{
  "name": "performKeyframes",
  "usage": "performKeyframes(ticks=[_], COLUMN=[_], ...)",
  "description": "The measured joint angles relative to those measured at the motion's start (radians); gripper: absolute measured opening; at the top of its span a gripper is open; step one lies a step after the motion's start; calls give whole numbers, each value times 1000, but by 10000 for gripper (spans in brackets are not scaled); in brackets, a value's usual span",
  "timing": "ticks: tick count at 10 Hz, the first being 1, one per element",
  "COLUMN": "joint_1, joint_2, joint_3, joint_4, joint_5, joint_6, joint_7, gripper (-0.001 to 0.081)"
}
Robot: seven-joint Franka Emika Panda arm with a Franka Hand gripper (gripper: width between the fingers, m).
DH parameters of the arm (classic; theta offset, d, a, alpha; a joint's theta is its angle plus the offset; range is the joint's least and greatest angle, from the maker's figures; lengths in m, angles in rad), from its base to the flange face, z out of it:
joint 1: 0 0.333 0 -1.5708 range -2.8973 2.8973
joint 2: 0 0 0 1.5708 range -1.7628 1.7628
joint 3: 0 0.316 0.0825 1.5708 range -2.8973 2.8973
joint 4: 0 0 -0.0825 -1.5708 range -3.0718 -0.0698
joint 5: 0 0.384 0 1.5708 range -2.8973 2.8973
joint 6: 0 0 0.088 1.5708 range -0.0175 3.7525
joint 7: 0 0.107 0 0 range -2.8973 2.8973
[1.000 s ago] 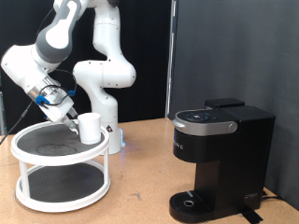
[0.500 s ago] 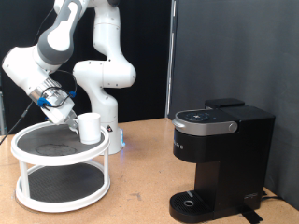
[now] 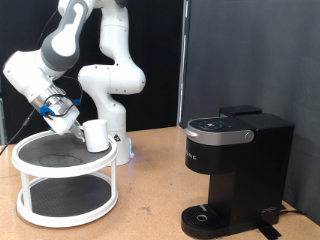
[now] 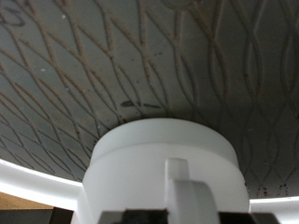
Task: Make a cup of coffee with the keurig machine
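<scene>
White ceramic mug (image 3: 96, 135), the cup for the coffee, sits on the upper tier of a round white two-tier rack (image 3: 30, 206) with dark patterned shelf surfaces, near that tier's right edge. The rack stands on a wooden counter (image 3: 150, 170) at the left of the exterior view. The white Franka arm reaches down from the upper left, and its hand (image 3: 68, 123) is just beside the mug on the mug's left side, at about the mug's height. The fingers are closed around the mug's handle.

In the wrist view the mug (image 4: 163, 177) fills the lower middle, seen close up, with its handle (image 4: 187, 191) pointing toward the camera. Behind it lies the dark shelf surface (image 4: 140, 65), marked with a wavy diamond pattern.

Well apart from the rack, at the right of the exterior view, stands the black Keurig machine (image 3: 235, 165) on the counter. Its rounded top lid is down, and its round drip base (image 3: 205, 217) has nothing on it.
</scene>
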Motion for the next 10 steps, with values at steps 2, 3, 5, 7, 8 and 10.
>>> performKeyframes(ticks=[2,3,5,7,8,10], joint_1=[-4,-8,-18,-23,-24,-25], joint_2=[-7,-14,-39,-69,-81,-95], joint_3=[0,0,0,1,1,1], joint_4=[5,17,48,75,85,102], joint_5=[-4,-7,-10,-21,-34,-79], joint_6=[-17,-50,-119,-167,-187,-227], joint_7=[18,35,73,114,124,126], gripper=[9,8,8,8,8,8])
